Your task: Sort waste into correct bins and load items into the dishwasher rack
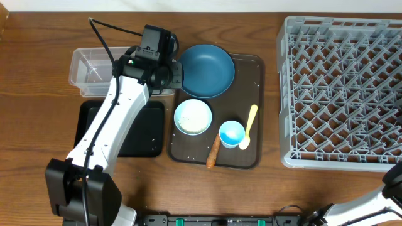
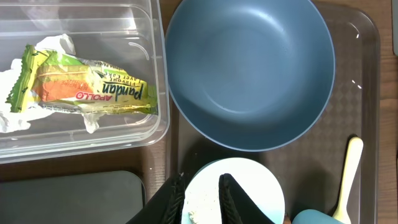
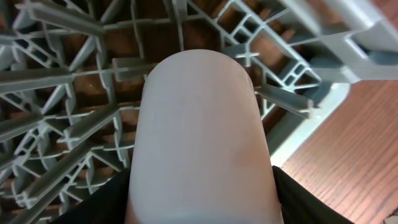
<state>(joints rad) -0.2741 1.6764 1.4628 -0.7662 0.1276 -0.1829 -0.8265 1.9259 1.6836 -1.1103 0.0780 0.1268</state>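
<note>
Right jaws: clamped on the small pale-pink plastic cup. The right gripper shows only as dark fingers at the bottom edge of the right wrist view, one on each side of the cup wall.
Cup position: above the large light-grey lattice dishwasher rack, close to its corner wall, with the wooden table at lower right of frame. Cannot tell whether the cup touches the pegs.
Step in hand (judged): seating the cup in the rack.
How to do it well: you should move toward the left of frame, off the corner wall, so the cup meets a full cell. Lower until the pegs carry it, and only then let go. A light cup dropped from height will likely roll.
Left jaws: drawn almost together with a narrow slit between them, and nothing held. The left gripper hangs over the small white bowl with light-blue rim, which has white rice-like crumbs in it.
Waste in bin: the yellow-green snack wrapper and crumpled white tissue lie in the clear plastic rectangular tub, upper left.
Waste left: the thin brown carrot-like stick on the dark brown serving tray, lower centre of the overhead view.
</note>
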